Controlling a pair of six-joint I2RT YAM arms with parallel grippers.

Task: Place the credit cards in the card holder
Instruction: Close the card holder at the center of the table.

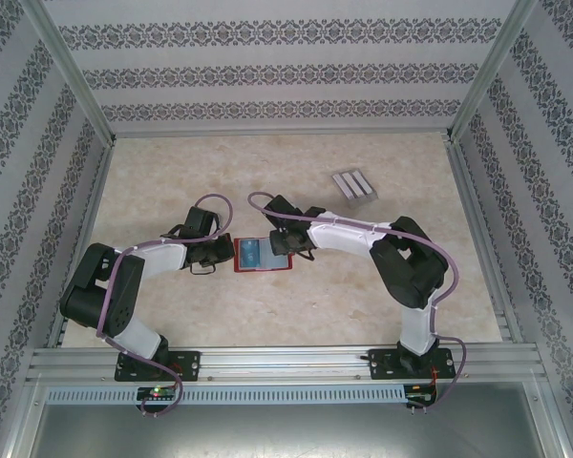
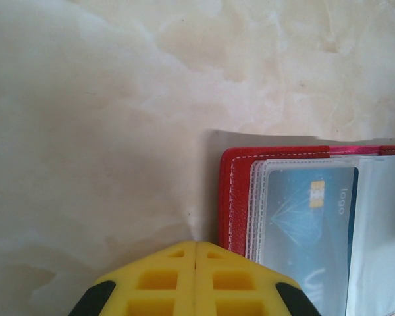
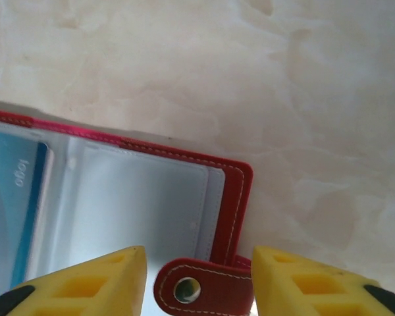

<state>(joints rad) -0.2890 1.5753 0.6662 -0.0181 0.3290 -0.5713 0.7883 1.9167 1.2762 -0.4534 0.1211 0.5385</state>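
Midway across the table (image 1: 172,172), the open card holder (image 1: 264,256) was flanked by the left gripper (image 2: 195,247), pressed together, and the right gripper (image 3: 198,255), spread around its tab (image 3: 197,289).

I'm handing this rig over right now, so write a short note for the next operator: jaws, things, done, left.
Left gripper: shut, at the open card holder's left edge.
Right gripper: jaws open, straddling the snap tab.
Credit cards: all three side by side, beyond the holder to the right.
Done: holder lies open; a blue card sits in its left pocket.
Left: pocket all three cards.
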